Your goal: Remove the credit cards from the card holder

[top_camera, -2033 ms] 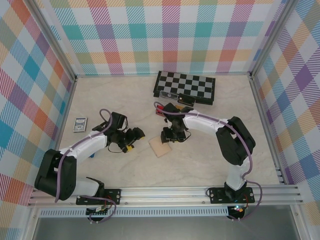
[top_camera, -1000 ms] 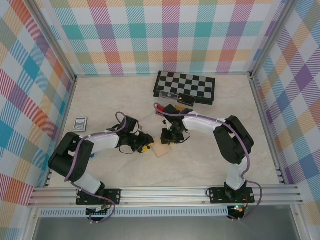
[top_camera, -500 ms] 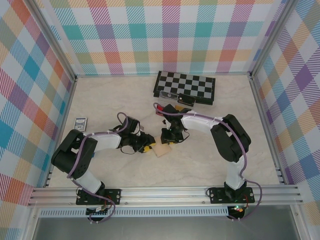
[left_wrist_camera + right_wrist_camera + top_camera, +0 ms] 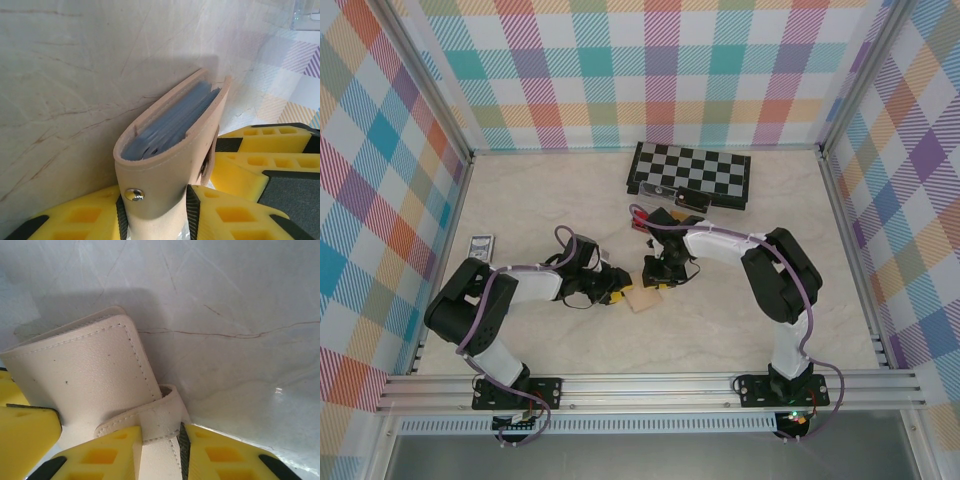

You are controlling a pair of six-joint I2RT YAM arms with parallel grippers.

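Our left arm has swung in from the left, and the left gripper (image 4: 618, 292) now pinches one end of the card holder (image 4: 642, 299), which sits mid-table (image 4: 720, 330) between both grippers. Our right gripper (image 4: 660, 279) is clamped on the holder's tab. The holder looks folded, so we judge every card is yet to come out.

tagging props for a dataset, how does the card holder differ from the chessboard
Colour: the card holder is plain pale tan, the chessboard black-and-white checks. Size: the card holder is far smaller than the chessboard. State: the right arm's jaws pinch the card holder's strap and the left arm's its other end; the chessboard lies clear of them by the back wall. Both are rectangular.
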